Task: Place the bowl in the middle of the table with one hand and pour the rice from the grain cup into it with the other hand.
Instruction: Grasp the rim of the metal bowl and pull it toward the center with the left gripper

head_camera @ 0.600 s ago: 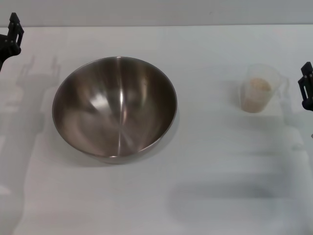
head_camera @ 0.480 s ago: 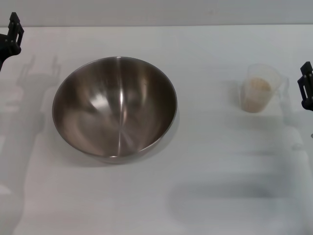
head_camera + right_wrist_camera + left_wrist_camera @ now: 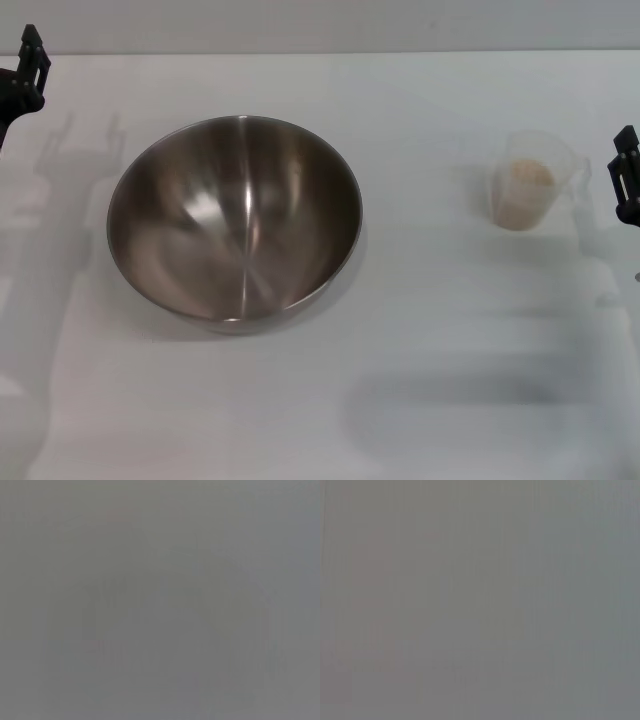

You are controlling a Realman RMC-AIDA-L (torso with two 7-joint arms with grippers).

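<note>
Stainless-steel mixing bowl (image 3: 234, 222) sat left of centre on the white counter (image 3: 420, 340), upright and apart from everything. Well to its right stood the clear grain cup (image 3: 528, 182), partly filled with pale rice (image 3: 527, 190). Only a black sliver of the left gripper (image 3: 24, 72) and of the right gripper (image 3: 626, 180) showed, each cut off at the counter's edge; how their jaws stood I could not tell. Both wrist views were blank grey.
</note>
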